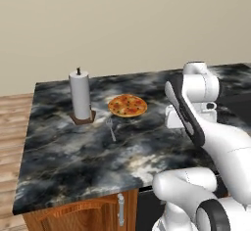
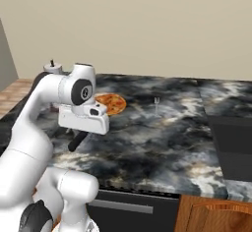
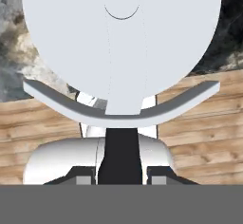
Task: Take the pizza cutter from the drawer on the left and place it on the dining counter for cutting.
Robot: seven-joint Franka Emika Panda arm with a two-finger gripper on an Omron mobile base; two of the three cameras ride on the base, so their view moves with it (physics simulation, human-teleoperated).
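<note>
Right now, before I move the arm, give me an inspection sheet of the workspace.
Surface: dining counter, dark marbled stone, no spills seen.
Job's things: pizza cutter is held in the pincer, above the counter.
Clutter: paper towel roll upright on its holder, near the pizza.
Grippers: pincer hangs over the counter, shut on the cutter's black handle.
Cables: nothing seen.
Surroundings: beige wall, wooden floor.
</note>
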